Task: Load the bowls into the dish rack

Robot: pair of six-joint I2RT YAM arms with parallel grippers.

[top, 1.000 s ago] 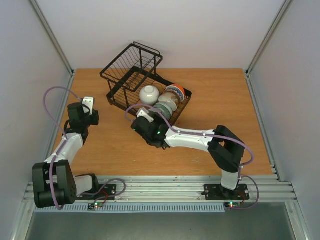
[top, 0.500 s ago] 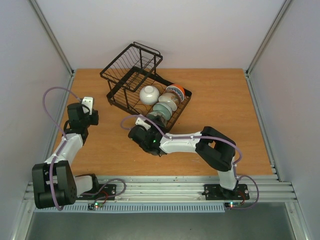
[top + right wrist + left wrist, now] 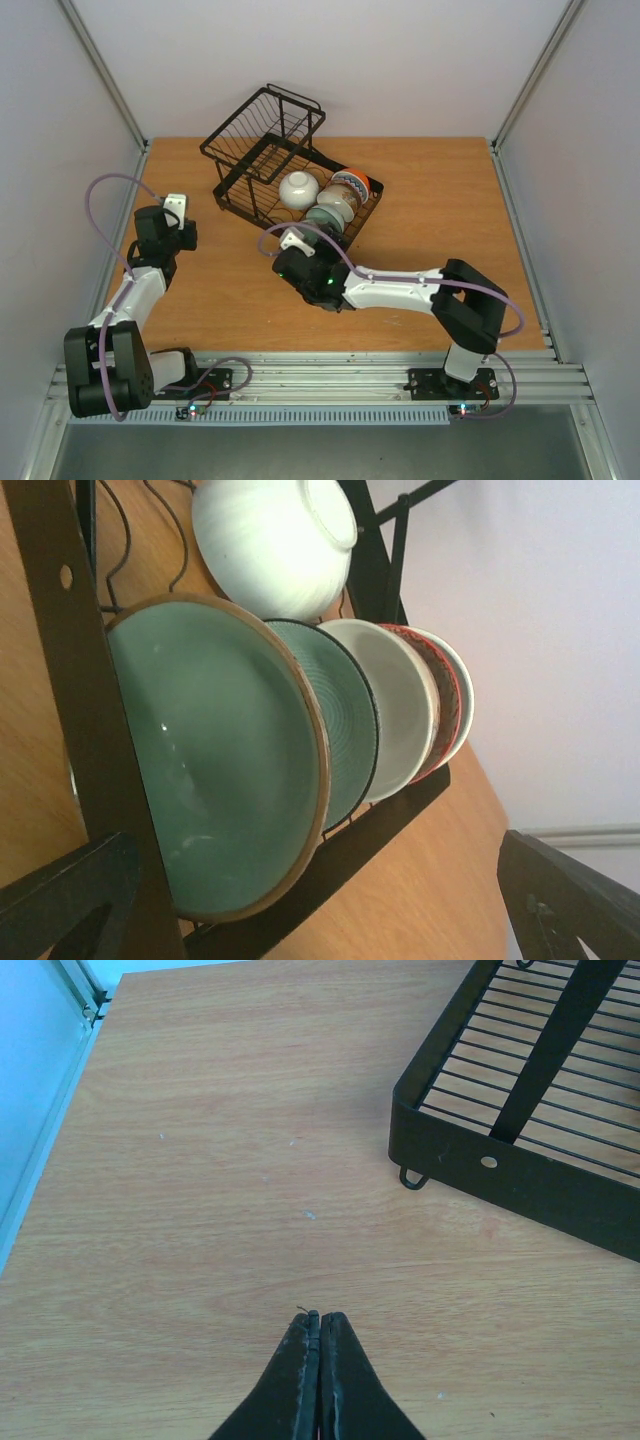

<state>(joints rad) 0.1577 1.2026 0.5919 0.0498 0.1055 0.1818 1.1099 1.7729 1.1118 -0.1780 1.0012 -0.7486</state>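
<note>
On the table [image 3: 450,200]: dish rack [image 3: 520,1185], bowls [image 3: 215,750] standing in a row inside.
Left gripper [image 3: 318,1325]: jaws pressed together.
Right gripper [image 3: 315,870]: jaws spread, facing bowls.

Black wire dish rack [image 3: 530,1185] corner (1 small foot loop [image 3: 411,1177]), resting on wooden table [image 3: 200,1160], jaws pressed together below

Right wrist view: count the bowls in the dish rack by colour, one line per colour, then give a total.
Green bowls: 2
White bowls: 3
Red-rimmed patterned bowl: 1
Total in the dish rack: 6
</note>
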